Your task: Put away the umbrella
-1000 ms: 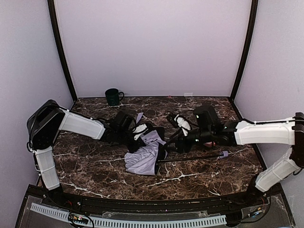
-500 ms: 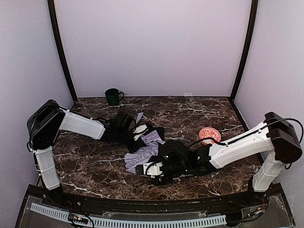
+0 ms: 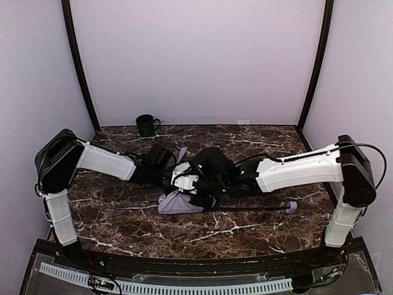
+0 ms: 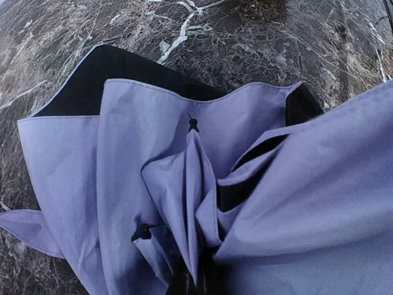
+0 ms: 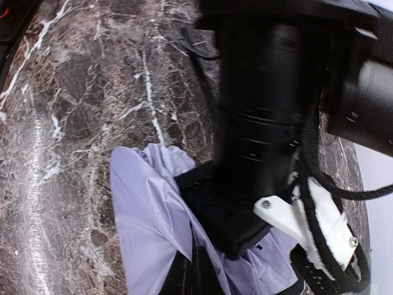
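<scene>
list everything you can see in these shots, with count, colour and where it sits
umbrella: one, pale lavender fabric with black lining, collapsed in a bunch at the table's middle; thin black shaft runs right to a small lavender handle
mug: one, dark green, back left of the table near the wall
table: one, dark brown marble with white veins, under everything
left arm: one, white and black, reaching in from the left, jaws shut on the umbrella's bunched fabric
right arm: one, white and black, stretched from the right to the fabric, jaws shut; whether they pinch any fabric is hidden
</scene>
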`<control>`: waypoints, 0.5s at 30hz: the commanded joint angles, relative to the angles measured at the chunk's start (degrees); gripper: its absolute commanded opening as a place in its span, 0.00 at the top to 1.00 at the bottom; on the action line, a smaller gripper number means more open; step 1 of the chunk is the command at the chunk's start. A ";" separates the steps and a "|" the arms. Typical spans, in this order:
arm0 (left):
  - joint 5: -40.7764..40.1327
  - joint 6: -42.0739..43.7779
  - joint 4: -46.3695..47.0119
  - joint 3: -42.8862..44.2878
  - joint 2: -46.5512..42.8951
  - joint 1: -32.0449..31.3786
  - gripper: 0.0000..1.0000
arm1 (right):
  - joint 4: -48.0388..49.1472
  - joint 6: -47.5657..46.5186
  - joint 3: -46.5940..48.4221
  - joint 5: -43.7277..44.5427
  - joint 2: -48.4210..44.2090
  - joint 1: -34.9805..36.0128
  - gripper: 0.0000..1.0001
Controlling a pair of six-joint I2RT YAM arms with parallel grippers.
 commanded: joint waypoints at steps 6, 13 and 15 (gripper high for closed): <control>2.85 0.97 -3.05 -2.86 1.09 -0.52 1.00 | 7.37 20.38 -1.65 -15.61 3.38 -14.31 1.00; 5.01 0.51 -1.06 -3.54 1.57 -0.46 1.00 | 12.76 29.35 -4.46 -24.43 10.13 -20.13 1.00; 5.08 0.40 -0.91 -3.41 1.71 -0.43 1.00 | 12.06 30.23 -4.28 -25.10 12.62 -21.17 1.00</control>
